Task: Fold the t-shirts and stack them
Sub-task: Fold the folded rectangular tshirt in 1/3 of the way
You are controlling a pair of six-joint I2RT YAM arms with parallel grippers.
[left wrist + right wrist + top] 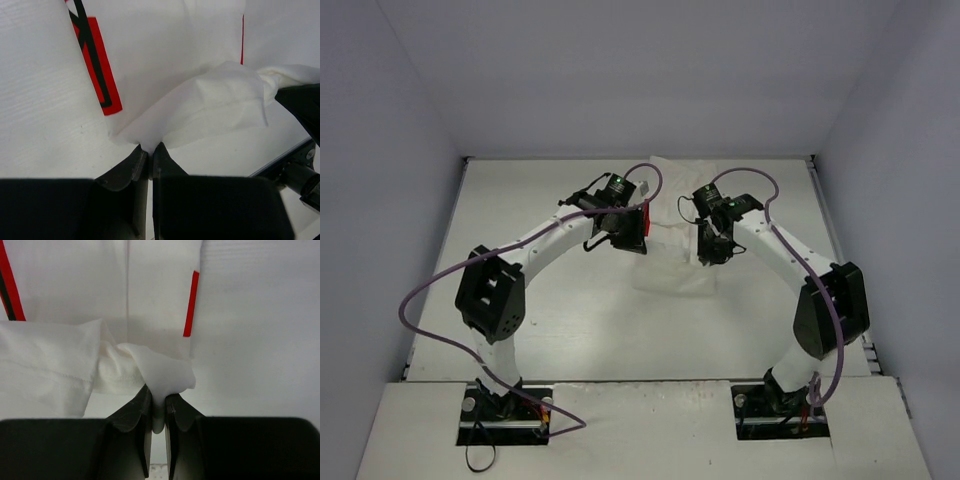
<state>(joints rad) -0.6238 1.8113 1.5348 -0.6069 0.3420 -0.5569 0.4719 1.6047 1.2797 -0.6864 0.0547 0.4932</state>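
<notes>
The white t-shirt (670, 275) lies on the table (520, 300) as a narrow strip. The table's far edge runs just behind the shirt, and the two arm bases stand well apart from it on the near side. The long axis of the shirt goes from its near end to its far end, away from the bases. The left gripper (628, 228) is at the shirt's left edge and the right gripper (710, 248) at its right edge, so the line between them crosses this axis.

Both grippers are closed on cloth. In the left wrist view the tips pinch a thin corner of the shirt; in the right wrist view a thicker bunched fold is squeezed between the tips. Neither arm is nearer, since both touch the shirt. I judge that the coming move is a fold along the long axis; both held points must then travel together, or the strip may twist.

The top view gives the whole layout but hides the pinch points under the wrists. The wrist views show the grips, and also the red print (100, 65) on the flat layer beyond the raised cloth; the top view shows only a small red patch of it beside the left gripper.
</notes>
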